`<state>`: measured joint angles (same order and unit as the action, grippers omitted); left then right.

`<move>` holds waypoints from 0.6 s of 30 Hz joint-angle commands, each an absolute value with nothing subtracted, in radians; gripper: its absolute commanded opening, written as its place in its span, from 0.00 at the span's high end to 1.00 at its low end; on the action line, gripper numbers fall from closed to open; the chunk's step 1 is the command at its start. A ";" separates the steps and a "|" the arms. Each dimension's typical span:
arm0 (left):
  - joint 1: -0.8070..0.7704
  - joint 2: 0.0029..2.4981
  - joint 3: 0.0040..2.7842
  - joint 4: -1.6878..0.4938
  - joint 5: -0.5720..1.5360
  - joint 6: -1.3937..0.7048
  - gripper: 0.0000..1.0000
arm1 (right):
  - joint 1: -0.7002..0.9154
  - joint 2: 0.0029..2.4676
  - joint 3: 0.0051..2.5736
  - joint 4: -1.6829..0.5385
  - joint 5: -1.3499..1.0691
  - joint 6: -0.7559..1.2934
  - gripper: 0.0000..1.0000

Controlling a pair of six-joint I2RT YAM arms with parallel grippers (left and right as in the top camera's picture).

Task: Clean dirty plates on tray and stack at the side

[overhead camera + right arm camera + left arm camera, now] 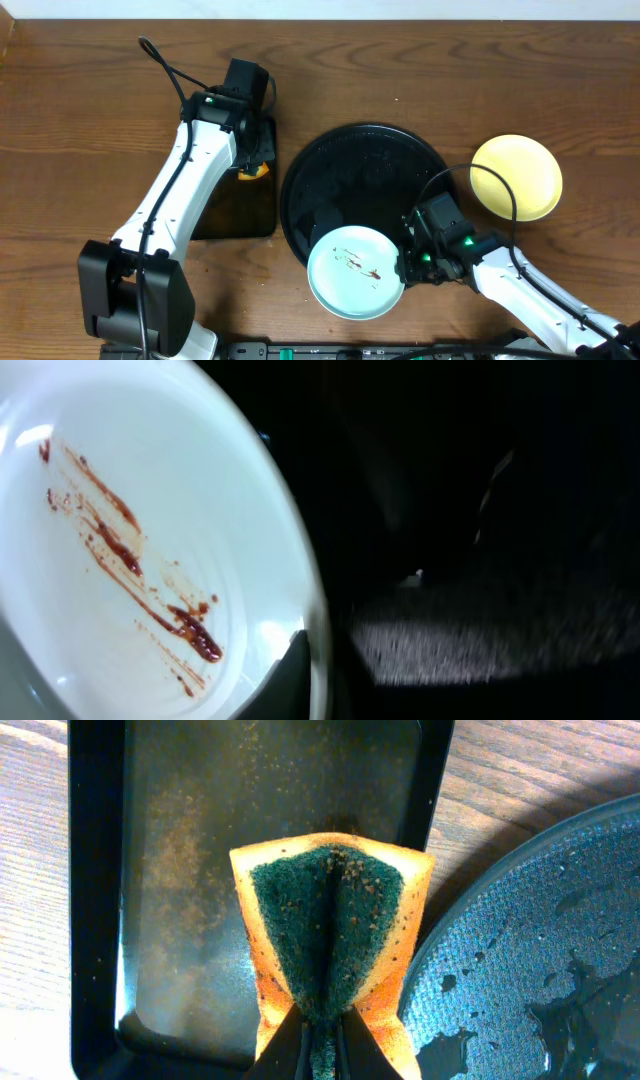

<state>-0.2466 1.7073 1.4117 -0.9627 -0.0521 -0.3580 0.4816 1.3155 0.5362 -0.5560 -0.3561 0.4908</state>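
Plate, mint, soiled: I logged the mint plate at the near edge of the round tray, overhanging its rim on the near side. Brown streaks ran across its face, unwiped. The right gripper was clenched on the plate's right rim. My right wrist view showed that rim running between the jaws, with one finger lapped onto the inner face.

Risk one: a thin edge grip on smooth plastic. I judged the plate could pivot or slip once a sponge pressed on it, since the load would land well left of the pinch.
Risk two: the round tray looked wet, with pooled water, so a dropped plate might skate.
Risk three: the sponge was speckled with brown grit and might re-soil what it wiped.

Plate, yellow: the yellow plate lay on the bare tabletop just right of the round tray, with no streaks that I could make out. I found no third plate in any view.

Sponge: folded on itself, green face showing, orange foam outside. It was pinched in the left gripper over the rectangular tray, which sat just left of the round tray.

Left arm: reached from the near-left base toward the far side, forearm on a diagonal, wrist pointing down at the rectangular tray's far end.
Right arm: entered low from the near-right corner, elbow bent, wrist turned left toward the mint plate.
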 commanded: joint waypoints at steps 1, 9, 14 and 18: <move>-0.242 1.681 1.409 -0.965 -0.064 -0.341 0.93 | 0.487 1.317 0.538 -0.487 -0.255 0.561 0.99; -0.242 1.681 1.409 -0.968 -0.064 -0.340 0.93 | 0.484 1.317 0.538 -0.284 -0.036 0.583 0.99; -0.242 1.682 1.409 -0.961 -0.065 -0.340 0.92 | 0.484 1.328 0.537 -0.227 0.128 0.583 0.99; -0.241 1.710 1.408 -0.941 -0.099 -0.339 0.92 | 0.484 1.344 0.537 -0.220 0.153 0.583 0.99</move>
